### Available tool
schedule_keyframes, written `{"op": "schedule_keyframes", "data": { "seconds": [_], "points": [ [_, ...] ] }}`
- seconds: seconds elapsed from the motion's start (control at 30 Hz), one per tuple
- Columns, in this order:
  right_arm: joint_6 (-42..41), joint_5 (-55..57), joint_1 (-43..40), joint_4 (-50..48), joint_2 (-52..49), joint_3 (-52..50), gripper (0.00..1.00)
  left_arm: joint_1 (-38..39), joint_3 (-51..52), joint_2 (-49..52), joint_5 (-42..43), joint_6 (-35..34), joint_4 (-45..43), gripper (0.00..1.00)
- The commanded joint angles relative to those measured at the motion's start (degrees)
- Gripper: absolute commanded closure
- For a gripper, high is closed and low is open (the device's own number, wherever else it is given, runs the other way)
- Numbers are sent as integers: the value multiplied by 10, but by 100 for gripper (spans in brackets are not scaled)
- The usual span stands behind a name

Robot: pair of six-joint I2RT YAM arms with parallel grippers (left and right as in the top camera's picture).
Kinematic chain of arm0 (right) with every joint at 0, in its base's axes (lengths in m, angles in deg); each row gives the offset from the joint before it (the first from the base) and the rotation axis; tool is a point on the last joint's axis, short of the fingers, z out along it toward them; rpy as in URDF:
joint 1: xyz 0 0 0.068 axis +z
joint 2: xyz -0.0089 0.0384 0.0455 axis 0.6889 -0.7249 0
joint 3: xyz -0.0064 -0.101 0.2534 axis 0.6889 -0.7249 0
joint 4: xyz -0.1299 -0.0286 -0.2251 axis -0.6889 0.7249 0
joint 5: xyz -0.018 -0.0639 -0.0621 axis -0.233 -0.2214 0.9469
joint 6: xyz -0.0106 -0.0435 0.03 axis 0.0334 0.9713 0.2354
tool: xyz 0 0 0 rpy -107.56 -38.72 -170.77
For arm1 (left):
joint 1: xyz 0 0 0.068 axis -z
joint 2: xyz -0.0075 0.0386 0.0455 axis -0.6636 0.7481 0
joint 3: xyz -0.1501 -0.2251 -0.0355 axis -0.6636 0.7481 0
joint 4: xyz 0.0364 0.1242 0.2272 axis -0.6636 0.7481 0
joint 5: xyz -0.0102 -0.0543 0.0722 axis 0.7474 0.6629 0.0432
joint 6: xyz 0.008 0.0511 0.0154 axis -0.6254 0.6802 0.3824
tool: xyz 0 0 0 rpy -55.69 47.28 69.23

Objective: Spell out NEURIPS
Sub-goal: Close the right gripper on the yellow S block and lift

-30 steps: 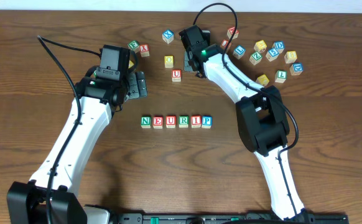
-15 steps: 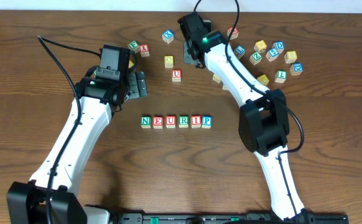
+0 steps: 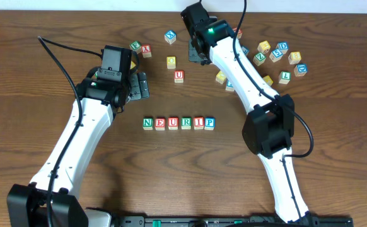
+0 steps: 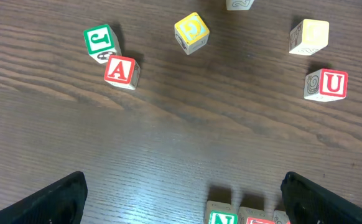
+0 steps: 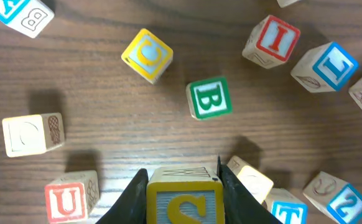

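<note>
A row of letter blocks reading N E U R I P (image 3: 178, 123) lies at the table's middle, from N (image 3: 147, 123) to P (image 3: 209, 123). My right gripper (image 3: 199, 53) is over the far middle of the table. In the right wrist view it (image 5: 184, 202) is shut on a yellow block with a blue S face (image 5: 184, 198), held above the wood. The overhead view hides this block under the gripper. My left gripper (image 3: 140, 85) is open and empty, left of the loose blocks. In its wrist view (image 4: 193, 205) the N block (image 4: 221, 216) sits between the fingers' line.
Loose blocks lie below my right gripper: yellow C (image 5: 147, 55), green B (image 5: 209, 98), red I (image 5: 272, 40), blue L (image 5: 326, 66), red U (image 5: 71, 196). Green J (image 4: 100, 42) and red A (image 4: 122, 70) lie far left. Several blocks cluster far right (image 3: 278, 53).
My right gripper has moved toward the far edge of the table, uncovering blocks right of the red U. The left arm and the row have not moved.
</note>
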Motion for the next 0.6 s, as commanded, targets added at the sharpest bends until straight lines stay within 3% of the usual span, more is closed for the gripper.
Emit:
{"op": "schedule_keyframes", "data": {
  "seconds": [0.0,0.57],
  "points": [
    [2,1,8,3,42,13,99,-1,-17,-10,-1,1,1,2],
    [2,1,20,53,94,13,99,-1,-17,-10,-1,1,1,2]
  ]
}}
